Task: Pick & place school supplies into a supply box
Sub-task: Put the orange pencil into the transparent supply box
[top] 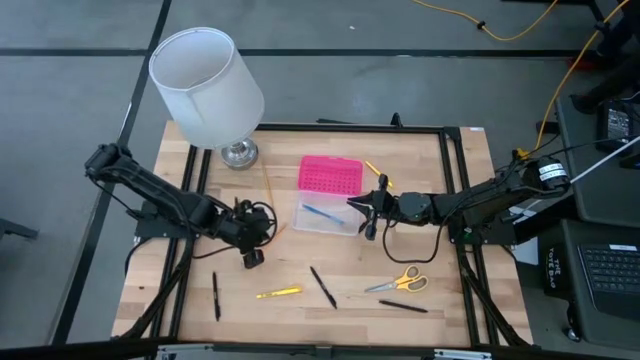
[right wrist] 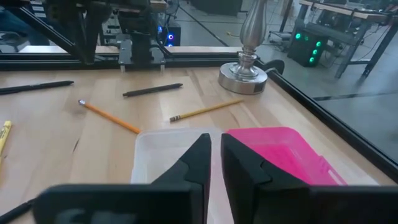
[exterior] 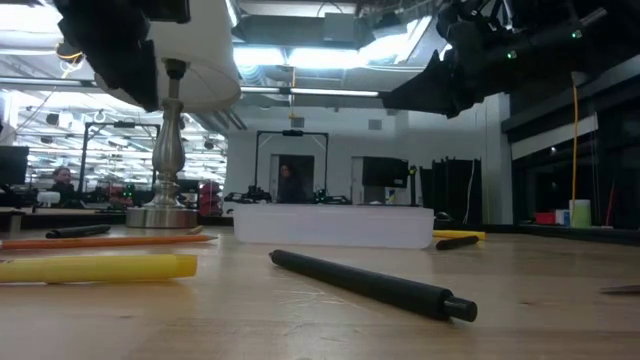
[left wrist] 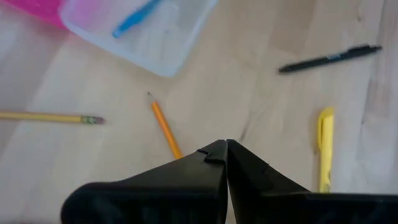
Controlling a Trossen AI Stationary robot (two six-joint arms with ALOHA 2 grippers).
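The supply box lies opened on the table as a pink lid (top: 330,173) and a clear base (top: 325,216); a blue pen (top: 322,212) rests inside the base. My right gripper (right wrist: 216,140) hovers over the base's right end (top: 356,203), open by a narrow gap with nothing between the fingers. My left gripper (left wrist: 225,144) is shut and empty, to the left of the base (top: 265,226), above an orange pencil (left wrist: 165,128). A yellow pencil (left wrist: 46,116), a yellow pen (top: 278,292), black pens (top: 323,286) (top: 215,296) (top: 403,306) and yellow-handled scissors (top: 398,282) lie flat on the table.
A white-shaded lamp (top: 207,85) stands on its metal foot (top: 238,153) at the far left. Another yellow pen (top: 373,168) lies by the lid's right side. A black frame (top: 455,200) borders the wooden table. The near strip holds loose pens and scissors.
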